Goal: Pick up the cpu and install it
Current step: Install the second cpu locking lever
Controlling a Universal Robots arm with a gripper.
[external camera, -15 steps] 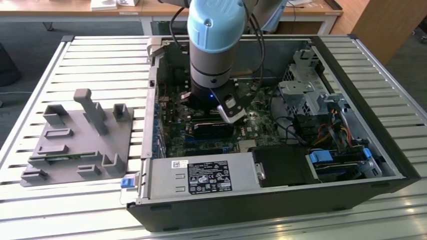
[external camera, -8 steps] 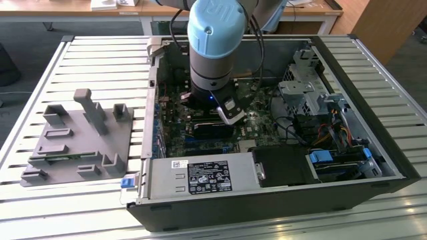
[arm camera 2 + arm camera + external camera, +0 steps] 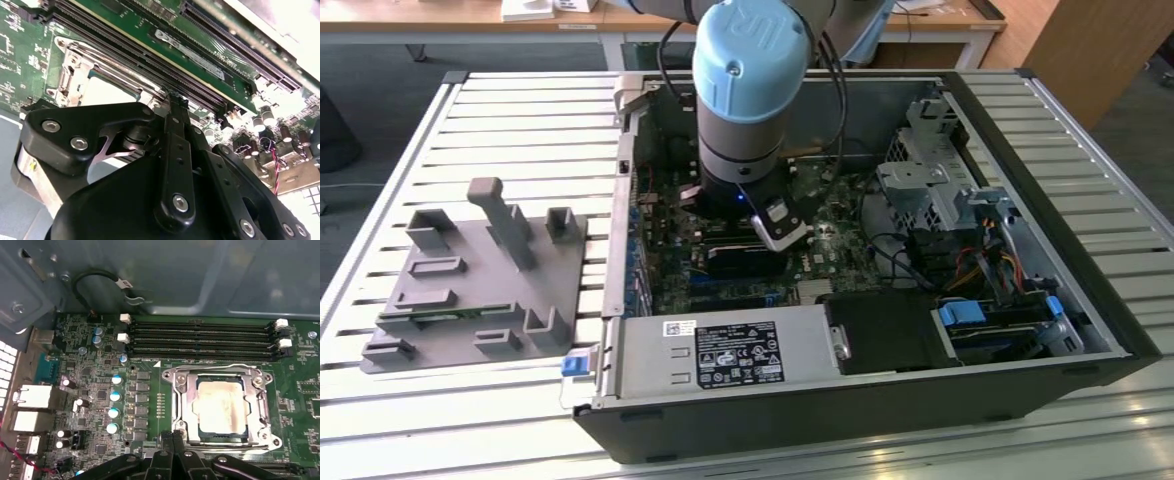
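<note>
1. My pincer (image 3: 172, 440) hangs low inside the computer case (image 3: 1067, 300), its fingers (image 3: 172, 107) clenched together and holding nothing; the tips sit just beside the socket frame (image 3: 182, 405).
2. The cpu (image 3: 221, 410) lies flat in that frame on the green board (image 3: 90, 385); its silvery top faces up.
3. Long memory slots (image 3: 200, 337) run just beyond the frame.

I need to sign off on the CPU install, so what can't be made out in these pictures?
- Hand: in both wrist views the fingertips meet edge-on; they hold nothing.
- CPU: in the first wrist view it lies in the socket frame; whether it is fully seated or latched is unclear.
- Exterior view: the arm hides the socket.
- Second wrist view: the hand's body covers part of the CPU.
</note>
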